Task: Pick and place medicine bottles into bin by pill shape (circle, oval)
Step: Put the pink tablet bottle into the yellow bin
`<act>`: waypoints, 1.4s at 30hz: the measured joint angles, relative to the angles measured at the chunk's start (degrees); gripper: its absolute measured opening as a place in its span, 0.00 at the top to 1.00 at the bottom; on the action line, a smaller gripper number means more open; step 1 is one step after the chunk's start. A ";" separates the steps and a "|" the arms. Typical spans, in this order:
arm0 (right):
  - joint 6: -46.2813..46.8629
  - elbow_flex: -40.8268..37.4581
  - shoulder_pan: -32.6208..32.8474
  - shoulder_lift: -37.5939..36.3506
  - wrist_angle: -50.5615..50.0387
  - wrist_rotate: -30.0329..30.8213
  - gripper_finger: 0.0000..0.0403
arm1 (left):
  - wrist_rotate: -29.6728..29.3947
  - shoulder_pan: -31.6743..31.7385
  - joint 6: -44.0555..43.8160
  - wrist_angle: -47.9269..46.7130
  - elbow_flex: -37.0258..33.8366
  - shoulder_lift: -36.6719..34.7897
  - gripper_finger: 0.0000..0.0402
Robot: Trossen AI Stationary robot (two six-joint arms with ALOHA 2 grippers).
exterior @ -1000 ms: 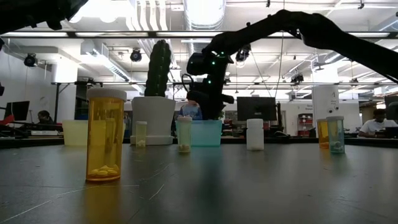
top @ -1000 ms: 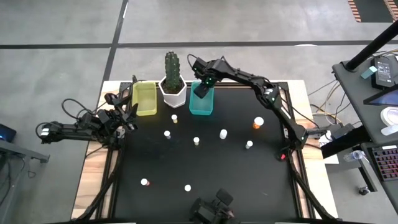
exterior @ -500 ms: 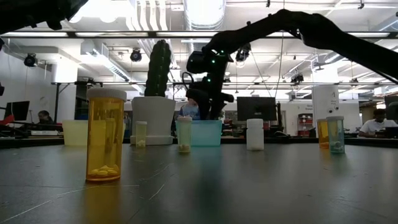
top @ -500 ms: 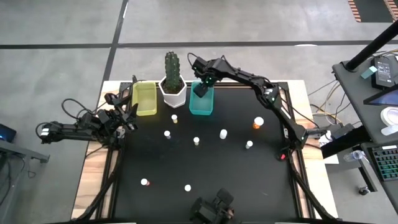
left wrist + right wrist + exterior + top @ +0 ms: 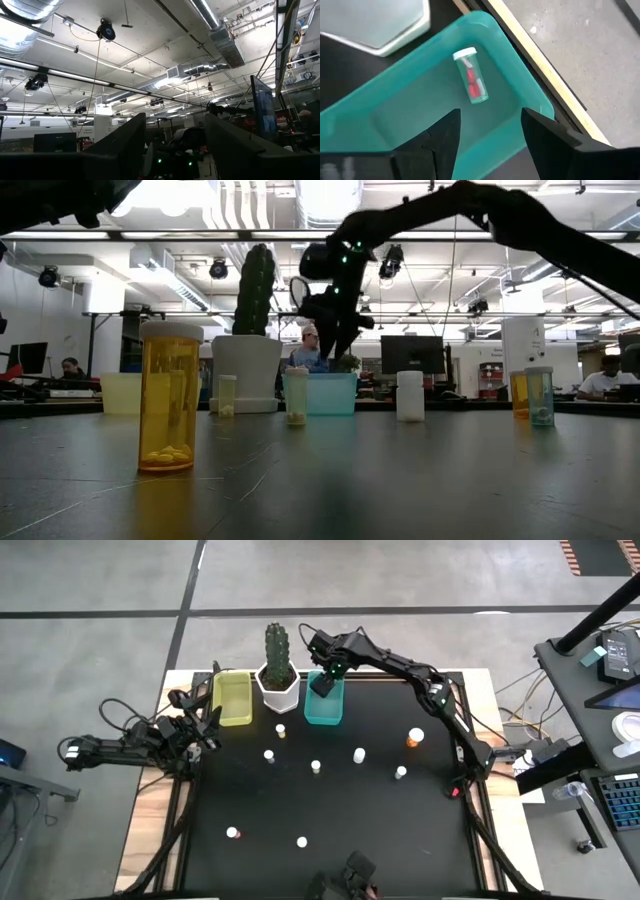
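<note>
Since the earlier frame, the right gripper [image 5: 335,330] has risen clear of the teal bin [image 5: 323,705] and hangs above it, its fingers [image 5: 445,137] released and empty. Below and between those fingers, a clear medicine bottle [image 5: 471,82] with red pills lies on its side on the bin's floor. Other medicine bottles [image 5: 359,754] stand scattered across the black counter [image 5: 330,805]. At the counter's edge beside the yellow bin [image 5: 233,698], the left gripper [image 5: 205,730] waits with fingers parted.
</note>
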 joint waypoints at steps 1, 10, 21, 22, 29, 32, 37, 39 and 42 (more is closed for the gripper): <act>-0.02 0.00 0.46 -0.72 -0.74 -0.05 0.50 | 0.00 0.00 0.00 -0.10 0.00 0.00 0.53; 1.45 -0.11 7.55 -7.88 -9.37 -0.06 0.50 | 0.00 -0.02 -0.55 -1.35 0.00 0.02 0.53; 7.40 -12.68 20.86 -20.92 -9.60 8.52 0.50 | 0.02 -0.02 -5.16 -3.35 0.02 0.37 0.53; 8.27 -15.46 22.04 -22.57 -8.33 9.47 0.50 | 0.02 -0.02 -5.18 -3.32 0.02 0.38 0.53; 11.26 -37.87 28.90 -36.47 9.88 10.87 0.50 | 0.03 -0.02 -7.47 -3.19 0.26 1.78 0.53; 10.22 -47.56 31.40 -41.81 20.09 10.89 0.50 | 0.85 -0.02 -11.05 -3.02 0.56 2.67 0.53; 5.49 -62.07 34.28 -49.58 37.28 10.92 0.50 | 4.15 -0.02 -19.84 -2.99 0.63 4.68 0.53; 2.76 -67.24 34.89 -52.31 43.75 10.91 0.50 | 7.09 -0.02 -24.32 -3.32 0.16 5.69 0.53; -1.43 -74.96 35.15 -56.17 54.26 10.84 0.50 | 10.85 -0.02 -30.95 -3.83 0.11 8.03 0.53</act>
